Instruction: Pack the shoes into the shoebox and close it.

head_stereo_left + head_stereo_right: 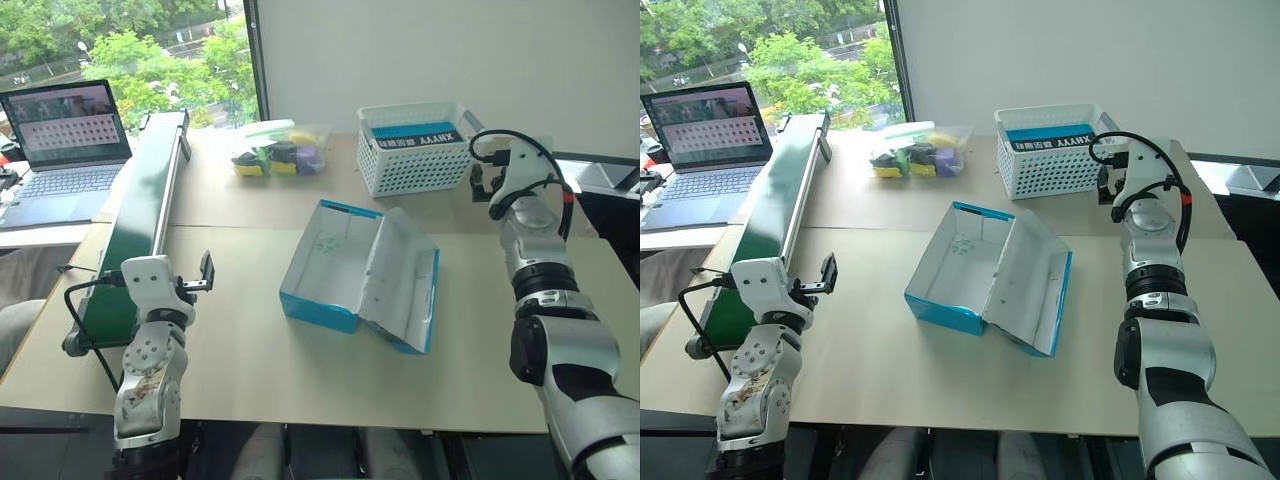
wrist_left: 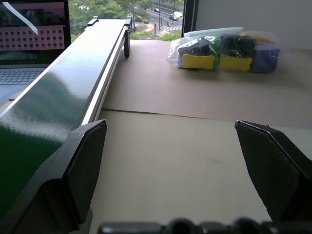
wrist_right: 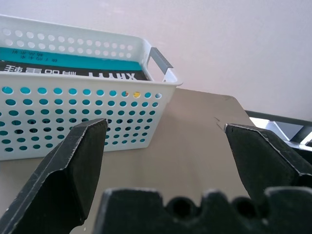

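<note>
both tools spread, teal shoebox (image 1: 345, 270) open, white inside

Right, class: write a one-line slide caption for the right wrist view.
Open right gripper facing a white basket holding a teal box on the table.

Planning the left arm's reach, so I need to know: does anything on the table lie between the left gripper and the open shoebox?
Nothing visible does. The left gripper is open above bare table, and the shoebox lies open to its right, lid folded back on the right side. The conveyor stands on the gripper's other side.
</note>
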